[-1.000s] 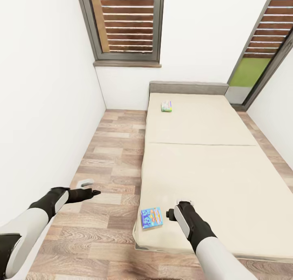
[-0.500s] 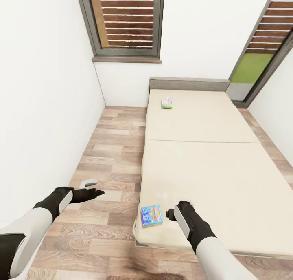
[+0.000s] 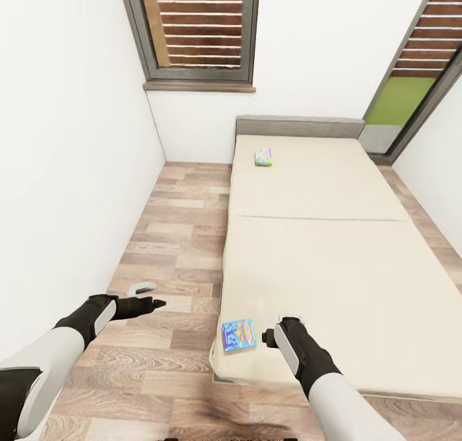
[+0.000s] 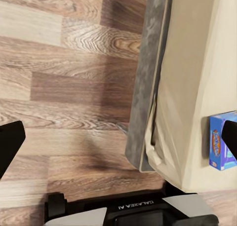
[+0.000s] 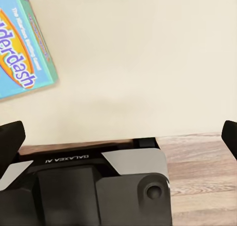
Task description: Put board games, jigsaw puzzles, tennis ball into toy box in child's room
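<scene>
We stand at the foot of the bed (image 3: 333,261). The blue cartoon board game (image 3: 239,334) lies flat on the mattress at its near left corner, just beside our right gripper (image 3: 276,328), whose fingers are spread wide and hold nothing. The pale multicoloured board game (image 3: 263,156) lies near the headboard. Our left gripper (image 3: 146,298) hangs over the wood floor (image 3: 173,235), released.

Just left of the right gripper (image 3: 273,328) the blue board game (image 3: 239,334) lies flat on the bed (image 3: 333,261), bare mattress ahead and to its right. The left gripper (image 3: 149,297) hangs over open floor (image 3: 173,248) (white wall (image 3: 70,171) to its left, bed edge to its right).
</scene>
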Controlling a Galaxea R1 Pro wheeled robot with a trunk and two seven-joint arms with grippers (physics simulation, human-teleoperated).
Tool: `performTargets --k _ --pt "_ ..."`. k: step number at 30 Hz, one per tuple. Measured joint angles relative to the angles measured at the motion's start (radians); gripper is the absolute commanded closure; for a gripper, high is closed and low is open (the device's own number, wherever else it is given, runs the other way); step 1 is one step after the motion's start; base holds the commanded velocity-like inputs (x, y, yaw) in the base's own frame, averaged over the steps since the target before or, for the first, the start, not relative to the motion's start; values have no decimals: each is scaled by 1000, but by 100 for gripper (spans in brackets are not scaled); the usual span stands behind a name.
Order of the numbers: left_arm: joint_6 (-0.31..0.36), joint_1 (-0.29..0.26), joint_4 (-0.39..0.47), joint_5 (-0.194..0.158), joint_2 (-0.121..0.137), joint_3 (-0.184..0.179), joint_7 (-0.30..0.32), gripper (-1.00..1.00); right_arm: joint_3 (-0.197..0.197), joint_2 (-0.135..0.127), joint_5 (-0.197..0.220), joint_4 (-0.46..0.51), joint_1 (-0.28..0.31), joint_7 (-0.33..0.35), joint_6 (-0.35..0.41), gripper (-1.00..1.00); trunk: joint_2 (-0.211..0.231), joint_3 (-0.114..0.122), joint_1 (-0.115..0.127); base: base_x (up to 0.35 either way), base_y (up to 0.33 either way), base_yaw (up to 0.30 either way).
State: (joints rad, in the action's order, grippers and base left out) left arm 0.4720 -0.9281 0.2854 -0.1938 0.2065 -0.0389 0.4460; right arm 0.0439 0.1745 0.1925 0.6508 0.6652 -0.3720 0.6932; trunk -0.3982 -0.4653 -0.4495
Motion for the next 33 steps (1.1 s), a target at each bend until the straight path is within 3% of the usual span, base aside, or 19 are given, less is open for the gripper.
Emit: performTargets --k 33 --pt "0 0 0 0 -2 1 -1 -100 0 0 0 0 0 2 -23 -100 0 -55 0 0 0 0"
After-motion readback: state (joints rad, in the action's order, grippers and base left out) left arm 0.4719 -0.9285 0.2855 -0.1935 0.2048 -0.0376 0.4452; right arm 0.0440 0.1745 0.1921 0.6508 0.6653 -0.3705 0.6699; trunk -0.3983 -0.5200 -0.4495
